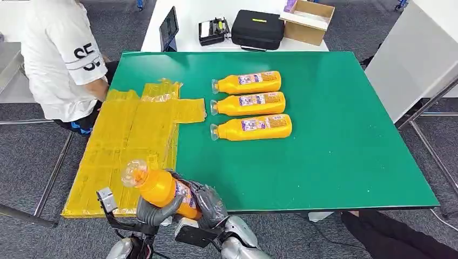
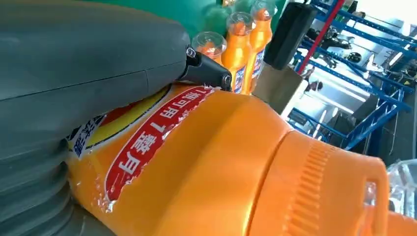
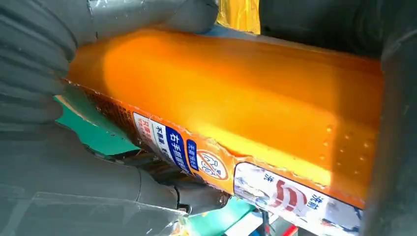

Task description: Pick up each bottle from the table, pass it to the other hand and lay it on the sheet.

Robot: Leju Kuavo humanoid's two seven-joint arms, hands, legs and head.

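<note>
A person in a white shirt [image 1: 56, 54] is sitting at the far left, just beyond the yellow sheet [image 1: 124, 143]. The yellow sheet is lying over the left part of the green surface [image 1: 335, 145], reaching its near edge.

Just off the near edge of the yellow sheet, both robot hands are gripping one orange bottle [image 1: 162, 188]. The bottle is tilting, with its clear cap pointing up over the sheet's near corner. The left robot hand [image 1: 154, 211] is wrapping its grey fingers under the bottle on the side closer to the sheet. The right robot hand [image 1: 208, 202] is clasping the bottle's base end, on the side away from the sheet. In the left wrist view, the left robot hand [image 2: 74, 98] is pressing against the labelled body of the orange bottle [image 2: 236, 167]. In the right wrist view, the right robot hand [image 3: 54, 123] is curling around the orange bottle [image 3: 236, 103].

To the right of the sheet, three more bottles [image 1: 251, 105] are lying on their sides on the green surface in a neat column, caps pointing toward the sheet, close together.

Beyond the sheet, on a white table [image 1: 189, 16], a black case [image 1: 257, 28] and a cardboard box [image 1: 307, 21] are resting.
</note>
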